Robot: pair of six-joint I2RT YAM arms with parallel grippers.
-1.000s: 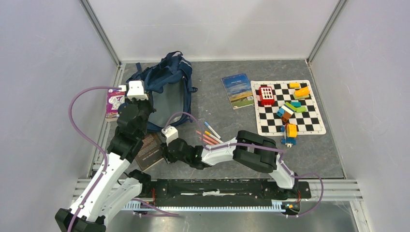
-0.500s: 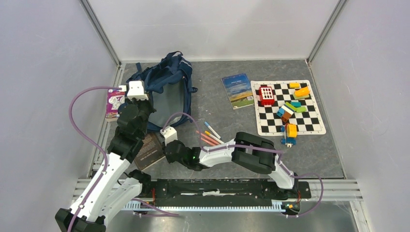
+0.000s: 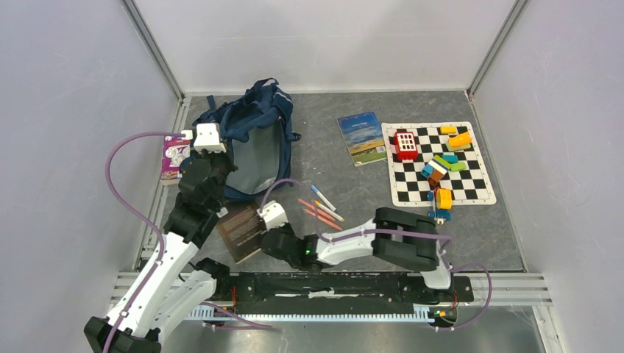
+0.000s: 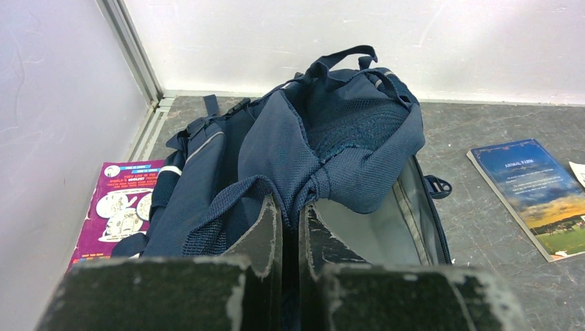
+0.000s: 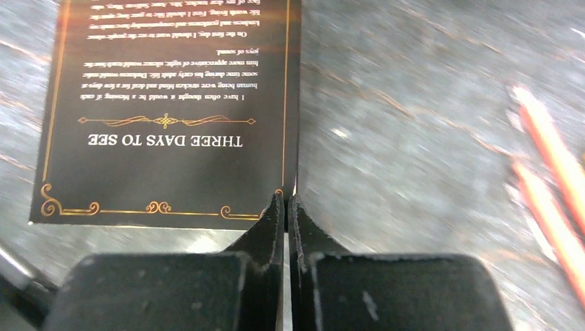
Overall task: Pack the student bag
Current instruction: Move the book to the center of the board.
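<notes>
Navy fabric student bag (image 4: 345,158), slumped & creased, mesh-padded top

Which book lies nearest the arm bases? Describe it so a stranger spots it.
Find the student bag at far left. Just below it in the top view lies the black book. Only it has a gold border and the white title Three Days to See.
</notes>
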